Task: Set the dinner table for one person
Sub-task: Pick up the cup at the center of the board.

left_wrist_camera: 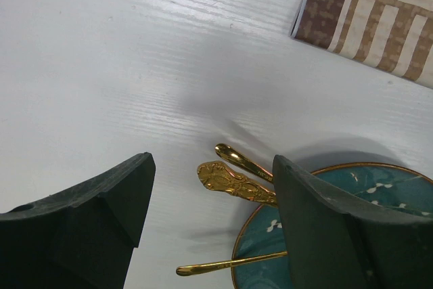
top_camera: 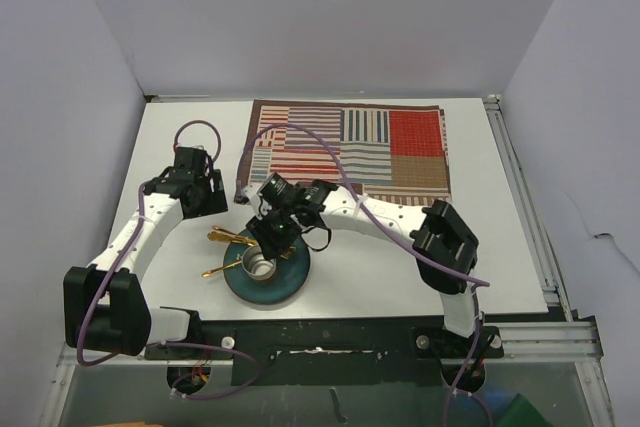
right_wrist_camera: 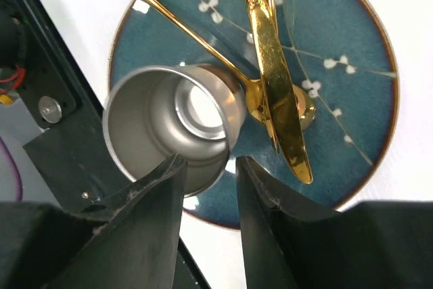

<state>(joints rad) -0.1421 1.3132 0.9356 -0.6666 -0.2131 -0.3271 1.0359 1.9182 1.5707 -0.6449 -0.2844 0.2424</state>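
Observation:
The white dinner table (top_camera: 500, 247) holds a teal plate (top_camera: 290, 285) near its front edge. On the plate stand a steel cup (top_camera: 258, 267) and gold cutlery (top_camera: 224, 238) whose handles stick out to the left. My right gripper (top_camera: 266, 239) hangs over the cup (right_wrist_camera: 155, 120), jaws partly open on either side of its near wall, with a gap still showing. In the right wrist view a gold knife (right_wrist_camera: 279, 93) lies on the plate (right_wrist_camera: 345, 59). My left gripper (top_camera: 205, 197) is open and empty above bare table, behind the handles' ends.
A striped patchwork placemat (top_camera: 350, 147) lies flat at the back centre; its corner shows in the left wrist view (left_wrist_camera: 379, 18). Aluminium rails (top_camera: 525, 207) run along the right and front edges. Grey walls enclose the table.

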